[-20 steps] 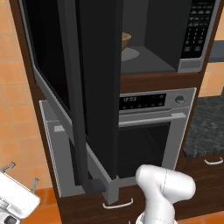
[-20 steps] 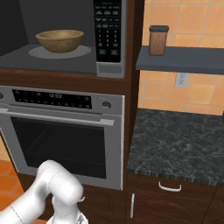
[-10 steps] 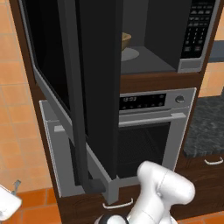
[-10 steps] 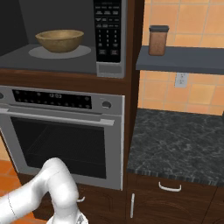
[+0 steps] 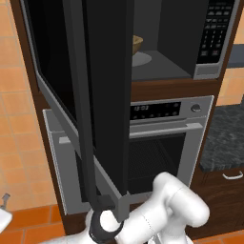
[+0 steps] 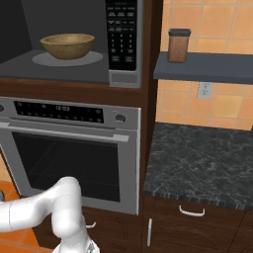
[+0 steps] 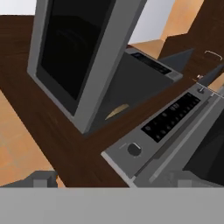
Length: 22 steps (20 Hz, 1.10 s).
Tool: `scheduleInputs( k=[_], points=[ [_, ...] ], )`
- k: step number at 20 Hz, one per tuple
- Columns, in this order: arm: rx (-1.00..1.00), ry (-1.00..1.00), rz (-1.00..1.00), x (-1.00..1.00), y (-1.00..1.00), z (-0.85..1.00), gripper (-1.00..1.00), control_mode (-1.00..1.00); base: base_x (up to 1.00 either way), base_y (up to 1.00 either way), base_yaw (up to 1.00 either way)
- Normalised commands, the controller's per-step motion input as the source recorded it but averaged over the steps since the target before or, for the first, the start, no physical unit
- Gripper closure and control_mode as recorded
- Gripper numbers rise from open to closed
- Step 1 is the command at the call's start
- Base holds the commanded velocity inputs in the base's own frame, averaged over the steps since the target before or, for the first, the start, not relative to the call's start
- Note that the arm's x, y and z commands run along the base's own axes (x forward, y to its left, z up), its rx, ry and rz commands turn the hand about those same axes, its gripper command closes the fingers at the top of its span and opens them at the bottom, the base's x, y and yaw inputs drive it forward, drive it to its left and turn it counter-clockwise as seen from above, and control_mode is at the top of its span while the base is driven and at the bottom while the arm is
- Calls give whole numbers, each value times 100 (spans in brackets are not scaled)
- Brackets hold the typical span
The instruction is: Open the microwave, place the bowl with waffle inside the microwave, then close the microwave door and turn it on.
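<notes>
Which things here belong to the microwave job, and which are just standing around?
Job:
- silver-framed microwave with black keypad
- its dark glass door, swung open
- tan wooden bowl inside it

Bystanders:
- silver oven with round knob
- brown jar on grey shelf
- dark speckled counter

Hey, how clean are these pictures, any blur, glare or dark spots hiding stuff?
Left base view: sharp, but the open microwave door blocks most of the bowl. Right base view: even light, no glare, bowl plain. Hand view: tilted, slightly soft, microwave cavity dim.
</notes>
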Motion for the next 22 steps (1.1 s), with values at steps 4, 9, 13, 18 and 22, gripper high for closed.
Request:
scheduleInputs(
  k=[4,9,13,18,22],
  points=[
    [10,-4,0,6,53,0,-100,-100,0,0,0],
    [11,-1,0,0,48,0,-100,-100,0,0,0],
    [10,0,-2,0,42,6,-100,-100,0,0,0],
    [9,0,-11,0,46,31,-100,-100,0,0,0],
    [10,0,-24,0,27,43,-100,-100,0,0,0]
  ],
)
